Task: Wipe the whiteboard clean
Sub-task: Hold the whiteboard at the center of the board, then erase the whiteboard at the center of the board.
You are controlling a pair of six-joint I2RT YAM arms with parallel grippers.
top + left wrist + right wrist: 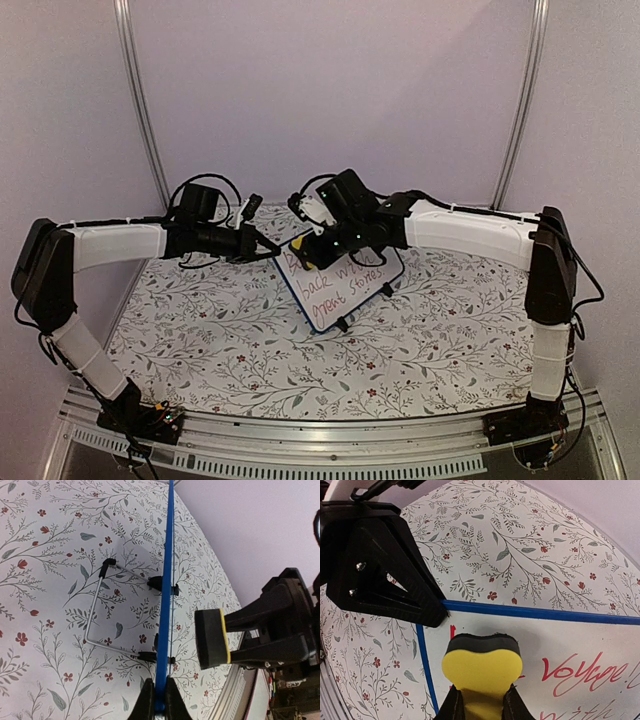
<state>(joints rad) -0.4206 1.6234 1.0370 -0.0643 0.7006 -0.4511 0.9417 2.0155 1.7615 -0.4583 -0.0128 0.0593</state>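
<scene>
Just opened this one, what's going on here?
The left gripper is clamped on the edge of the whiteboard, near a corner, steadying it upright on the floral table. The right gripper holds a yellow sponge eraser in front of that same corner, a small gap off the surface. The handwriting in view is unerased.

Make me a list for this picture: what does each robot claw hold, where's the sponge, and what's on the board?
left gripper: shut on the edge of the small white whiteboard with a blue frame
right gripper: shut on the yellow sponge eraser with a black face
sponge to board: close, not touching
writing: red words, unerased
</scene>
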